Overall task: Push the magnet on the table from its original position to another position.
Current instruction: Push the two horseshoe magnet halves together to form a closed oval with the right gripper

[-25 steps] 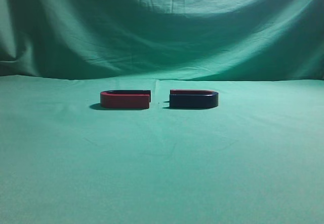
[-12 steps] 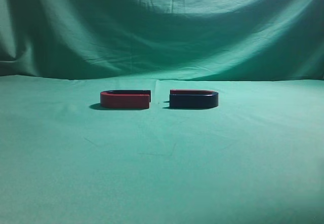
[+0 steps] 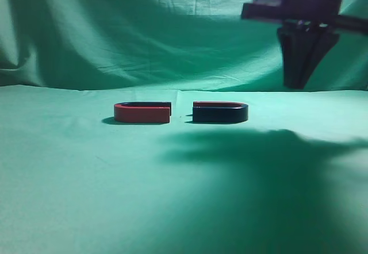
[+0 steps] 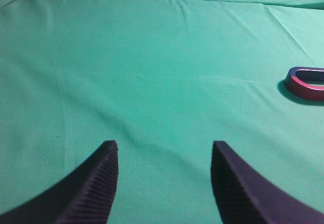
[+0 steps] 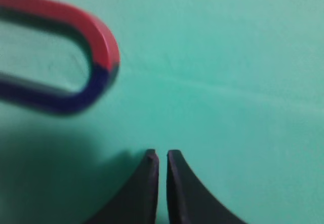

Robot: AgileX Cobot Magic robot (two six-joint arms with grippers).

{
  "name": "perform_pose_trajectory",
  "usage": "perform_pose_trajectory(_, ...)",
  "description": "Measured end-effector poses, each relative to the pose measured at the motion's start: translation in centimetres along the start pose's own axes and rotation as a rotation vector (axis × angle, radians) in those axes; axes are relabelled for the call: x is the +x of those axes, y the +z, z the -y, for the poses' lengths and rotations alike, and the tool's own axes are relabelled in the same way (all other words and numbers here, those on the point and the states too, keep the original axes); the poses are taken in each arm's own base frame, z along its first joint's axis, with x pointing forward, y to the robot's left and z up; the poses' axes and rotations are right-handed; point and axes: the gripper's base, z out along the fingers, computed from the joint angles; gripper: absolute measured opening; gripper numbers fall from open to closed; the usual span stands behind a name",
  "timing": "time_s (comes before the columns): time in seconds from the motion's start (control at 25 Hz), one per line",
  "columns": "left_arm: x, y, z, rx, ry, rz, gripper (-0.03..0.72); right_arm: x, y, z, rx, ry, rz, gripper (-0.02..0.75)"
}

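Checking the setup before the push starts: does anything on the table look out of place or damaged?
Nothing stands out. Both magnets, the left magnet and the right magnet, lie flat on the green cloth, apart, open ends facing. The right end effector hangs shut above the table, touching neither.

L magnet (image 3: 142, 112) beside R magnet (image 3: 220, 112), on table (image 3: 86, 179).

You see a green cloth (image 3: 86, 196) that covers the whole table, with soft creases in it. Behind it the same green fabric hangs as a backdrop (image 3: 144, 30), in wide folds and partly in shadow.
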Motion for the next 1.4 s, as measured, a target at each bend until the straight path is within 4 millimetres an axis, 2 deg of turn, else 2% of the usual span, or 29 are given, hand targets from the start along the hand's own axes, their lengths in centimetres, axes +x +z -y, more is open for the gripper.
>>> perform_pose_trajectory(0.24, 0.0, 0.0, 0.0, 0.0, 0.0, 0.0, 0.399, -3.5, 2.8, -1.4, -0.006, -0.011, 0.006, 0.0)
perform_pose_trajectory(0.36, 0.0, 0.0, 0.0, 0.0, 0.0, 0.0, 0.399, -4.7, 3.9, -1.4, 0.002, 0.001, -0.001, 0.0)
perform_pose_trajectory(0.56, 0.0, 0.0, 0.0, 0.0, 0.0, 0.0, 0.399, -5.8, 5.0, -1.5, 0.003, 0.012, -0.019, 0.0)
perform_pose_trajectory(0.72, 0.0, 0.0, 0.0, 0.0, 0.0, 0.0, 0.399, -5.8, 5.4, -1.8, -0.002, 0.012, -0.02, 0.0)
perform_pose_trajectory(1.04, 0.0, 0.0, 0.0, 0.0, 0.0, 0.0, 0.399, -5.7, 5.6, -4.5, -0.015, -0.048, 0.003, 0.0)
perform_pose_trajectory(1.16, 0.0, 0.0, 0.0, 0.0, 0.0, 0.0, 0.399, -6.0, 5.3, -4.7, -0.018, -0.052, 0.015, 0.0)
perform_pose_trajectory(1.32, 0.0, 0.0, 0.0, 0.0, 0.0, 0.0, 0.399, -6.7, 3.5, -5.1, -0.018, -0.062, 0.007, 0.0)
perform_pose_trajectory(1.4, 0.0, 0.0, 0.0, 0.0, 0.0, 0.0, 0.399, -7.2, 1.8, -5.4, -0.02, -0.07, -0.006, 0.0)
